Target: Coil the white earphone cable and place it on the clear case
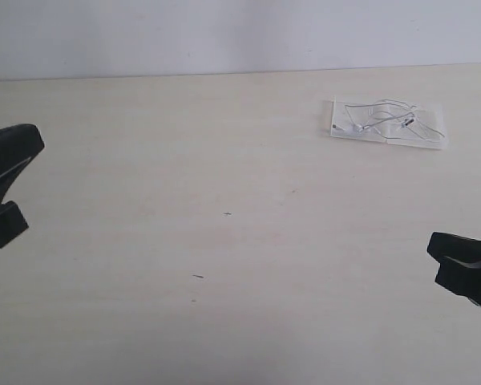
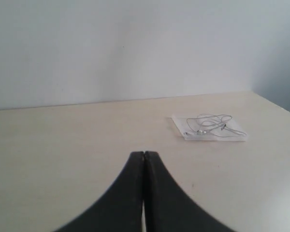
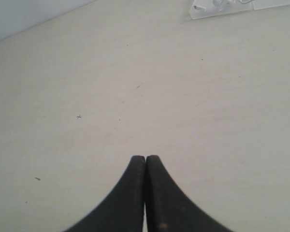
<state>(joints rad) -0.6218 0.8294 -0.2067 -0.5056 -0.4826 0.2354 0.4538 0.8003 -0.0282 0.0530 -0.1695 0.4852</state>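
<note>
Status: white earphone cable (image 1: 382,117) loosely looped on clear case (image 1: 427,142) | left gripper (image 2: 144,154), right gripper (image 3: 145,157) both closed, empty, well apart from it | we judge: approach wide, don't snag loops.

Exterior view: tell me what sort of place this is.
Probably a robot lab bench: a bare pale table against a plain white wall, the black left gripper and right gripper, both shut, and a white earphone cable lying on a clear case.

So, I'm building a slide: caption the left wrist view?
White earphone cable in loose loops on the clear case, across the table from shut, empty jaws.
</note>
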